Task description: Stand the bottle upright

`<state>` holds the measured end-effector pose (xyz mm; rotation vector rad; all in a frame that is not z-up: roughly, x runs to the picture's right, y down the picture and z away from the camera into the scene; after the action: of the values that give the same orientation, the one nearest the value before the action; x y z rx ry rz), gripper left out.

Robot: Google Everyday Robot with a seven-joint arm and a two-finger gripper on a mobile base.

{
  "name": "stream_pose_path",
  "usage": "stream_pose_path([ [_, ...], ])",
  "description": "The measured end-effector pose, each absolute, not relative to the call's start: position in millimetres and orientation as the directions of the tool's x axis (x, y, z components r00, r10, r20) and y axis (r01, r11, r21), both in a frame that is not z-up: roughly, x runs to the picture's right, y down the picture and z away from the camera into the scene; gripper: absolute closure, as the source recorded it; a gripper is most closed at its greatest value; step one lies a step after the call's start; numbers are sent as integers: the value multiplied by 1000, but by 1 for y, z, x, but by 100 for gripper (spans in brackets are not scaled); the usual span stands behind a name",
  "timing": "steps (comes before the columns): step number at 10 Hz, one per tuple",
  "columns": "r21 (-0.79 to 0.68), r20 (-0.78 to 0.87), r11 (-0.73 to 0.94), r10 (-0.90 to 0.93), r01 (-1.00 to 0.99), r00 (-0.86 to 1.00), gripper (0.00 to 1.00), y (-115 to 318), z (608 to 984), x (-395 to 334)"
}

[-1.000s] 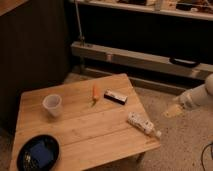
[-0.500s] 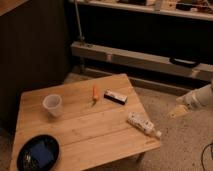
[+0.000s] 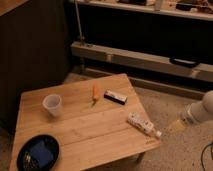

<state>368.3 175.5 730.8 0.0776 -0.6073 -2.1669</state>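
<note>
Worktop [image 3: 85,127] comes first to the eye: a low wooden table set at an angle to the room, with dark shelving behind it. Off its right side, over the speckled floor, the robot's pale arm [image 3: 200,112] reaches in from the edge of view. At the near left corner sits a black dish [image 3: 54,142] with something blue [image 3: 40,151] in it. Further back on the left stands a translucent cup [image 3: 52,105], upright.

Next in size is the bottle [image 3: 142,124]. It lies on its side close to the worktop's near right corner, and its capped neck points out toward the right edge. Near the back right corner lies a flat dark-and-white box [image 3: 115,96], and just to its left a small orange item [image 3: 94,93], apart from it.

Last comes the gripper [image 3: 176,125], hanging just beyond the worktop's right edge, near the bottle's cap end but clear of it. Its fingers stand spread and hold nothing.

By my reckoning the approach is the step in hand, since the bottle is untouched. The next move calls for bringing the gripper in over the edge and closing across the bottle's slim body. It would then have to tip the neck upward without rolling the bottle off the corner.
</note>
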Motion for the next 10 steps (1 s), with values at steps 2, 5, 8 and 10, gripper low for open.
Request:
stream_pose_path([
  [2,465,64,-498,-806,732,-588,20,175,739,373],
  [5,527,-43,-494,-828,691,-559,20,161,767,367],
  [8,578,-10,-490,-804,653,-595,20,174,778,355],
  [10,585,44,-467,-798,663,-601,20,200,772,360],
])
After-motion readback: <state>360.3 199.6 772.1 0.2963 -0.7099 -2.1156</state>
